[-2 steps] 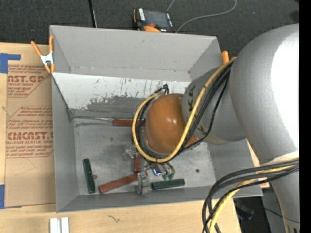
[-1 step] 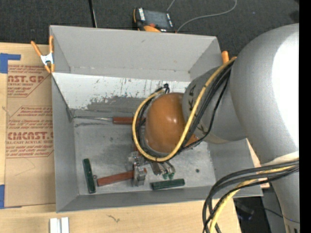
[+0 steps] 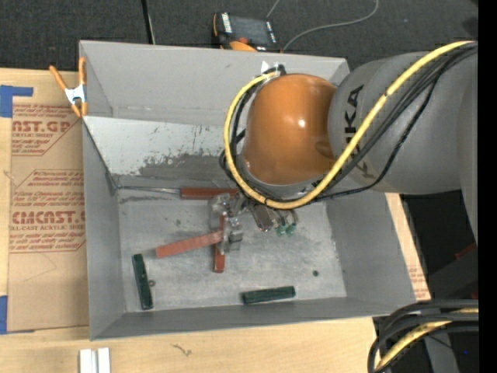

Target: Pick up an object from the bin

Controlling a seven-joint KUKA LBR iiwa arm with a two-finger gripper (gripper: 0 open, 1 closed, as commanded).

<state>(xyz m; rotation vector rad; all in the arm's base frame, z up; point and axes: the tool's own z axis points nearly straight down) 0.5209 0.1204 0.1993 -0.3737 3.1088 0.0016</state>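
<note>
Grey bin (image 3: 155,138): its scuffed floor carried a few loose pieces, spread out rather than heaped.
Hand (image 3: 230,228): it was low over the middle of the floor, under the orange cover (image 3: 289,134). Whether it was spread or pressed together, I could not tell.
Nearest thing: the long reddish-brown stick (image 3: 185,245) lay flat at a slant, its right end at the hand. The short reddish-brown stick (image 3: 219,262) lay just beside it, toward the front wall.
Others: the back stick (image 3: 203,194), also reddish-brown, lay near the rear wall. The left green bar (image 3: 140,280) and the front green bar (image 3: 268,294) lay well apart from the hand.
Done: the reach down looked finished, with the hand at floor level among the sticks.
Left: judging by how flat everything lay, nothing was off the floor yet. Getting a firm hold, lifting and clearing the rim all looked undone.
Hidden: the orange cover and the arm blocked the right rear of the floor.
Hard to read: where the two sticks met the hand was a tangle of metal, so contact was unclear. I could not identify the small green bit (image 3: 288,228) beside the wrist.
</note>
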